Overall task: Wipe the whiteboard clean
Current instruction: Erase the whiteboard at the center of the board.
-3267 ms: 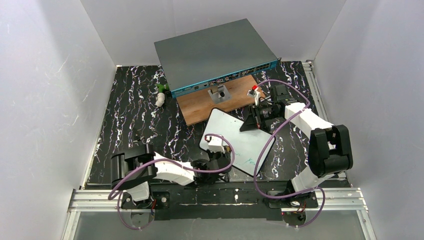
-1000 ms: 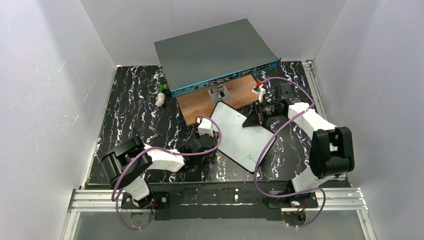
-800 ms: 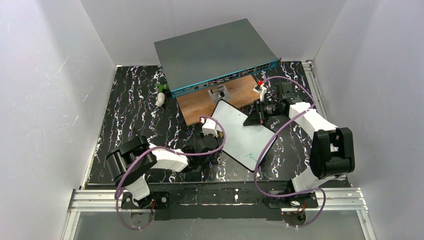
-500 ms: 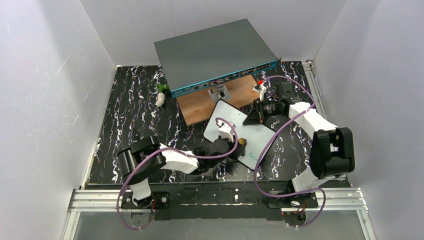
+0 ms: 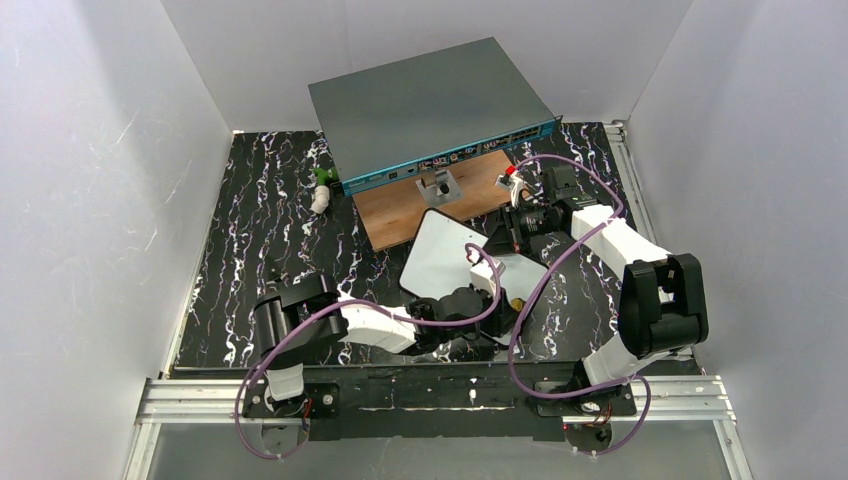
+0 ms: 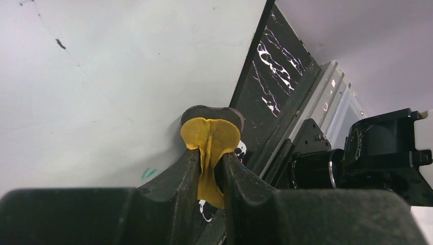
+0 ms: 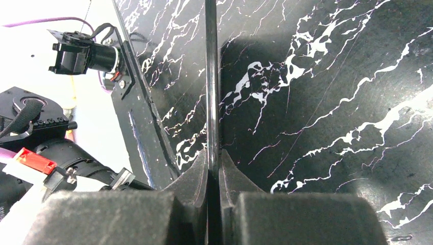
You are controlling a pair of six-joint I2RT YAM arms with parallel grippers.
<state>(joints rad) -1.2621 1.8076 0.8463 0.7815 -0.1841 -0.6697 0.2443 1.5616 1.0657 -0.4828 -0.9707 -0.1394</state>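
The whiteboard (image 5: 440, 255) lies tilted on the black marbled table, its white face filling the left wrist view (image 6: 127, 76). A small green mark (image 6: 149, 172) remains near the board's edge. My left gripper (image 5: 508, 304) is at the board's near right corner, shut on a folded yellow cloth (image 6: 210, 140) whose tip presses against the board by its dark rim. My right gripper (image 5: 503, 238) is shut on the board's far right edge. In the right wrist view the board is seen edge-on as a thin dark line (image 7: 212, 76) between the fingers (image 7: 194, 176).
A large grey box with a teal front (image 5: 430, 100) stands at the back, with a brown wooden board (image 5: 400, 215) and a small metal bracket (image 5: 437, 187) before it. A white and green object (image 5: 321, 190) lies at the back left. Aluminium rails (image 5: 440, 395) run along the near edge.
My left gripper has swept the yellow cloth across the whiteboard from its left side to its near right corner. The board has shifted a little. My right gripper keeps its hold.
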